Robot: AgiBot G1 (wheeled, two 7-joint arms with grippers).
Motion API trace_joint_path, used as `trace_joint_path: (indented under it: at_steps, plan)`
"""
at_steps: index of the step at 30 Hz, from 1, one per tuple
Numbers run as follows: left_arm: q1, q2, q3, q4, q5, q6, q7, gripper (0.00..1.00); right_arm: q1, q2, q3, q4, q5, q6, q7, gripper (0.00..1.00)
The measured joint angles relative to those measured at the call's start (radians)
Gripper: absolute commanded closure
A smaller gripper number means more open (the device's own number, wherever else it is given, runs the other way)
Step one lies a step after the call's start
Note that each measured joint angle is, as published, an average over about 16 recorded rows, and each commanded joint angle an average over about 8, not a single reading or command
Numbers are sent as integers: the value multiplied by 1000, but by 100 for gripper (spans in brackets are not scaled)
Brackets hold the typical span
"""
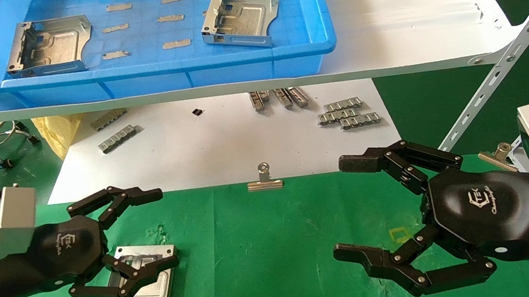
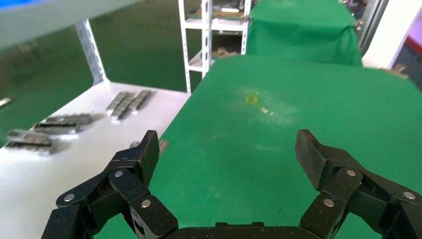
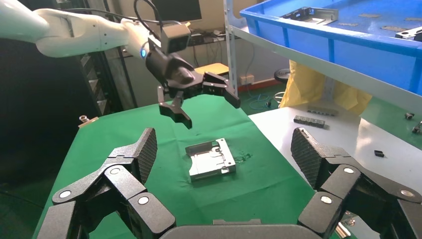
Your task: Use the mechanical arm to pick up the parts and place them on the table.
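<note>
Lighting is bright, even and overhead. The white shelf board [image 1: 402,18] is overexposed toward the far right corner of the worktop [image 1: 274,244] and casts a soft shadow band on the white sheet [image 1: 216,148] beneath. Glossy highlights sit on the right hand [image 1: 393,223]. In the left wrist view the grey strips [image 2: 127,102] and the far worktop edge are soft and out of focus; the near fingers [image 2: 144,159] stay sharp. Straight edges bow slightly near the frame borders.
</note>
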Motion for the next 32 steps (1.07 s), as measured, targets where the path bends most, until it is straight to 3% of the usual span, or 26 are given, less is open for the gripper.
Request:
trace_joint_path:
  at_steps: [24, 32]
  plan:
    - [120, -47, -213, -412, -19, -40, -324, 0, 0, 0, 0, 0, 0, 0, 0, 0]
    - [139, -54, -248, -481, -23, -47, -376, 0, 0, 0, 0, 0, 0, 0, 0, 0]
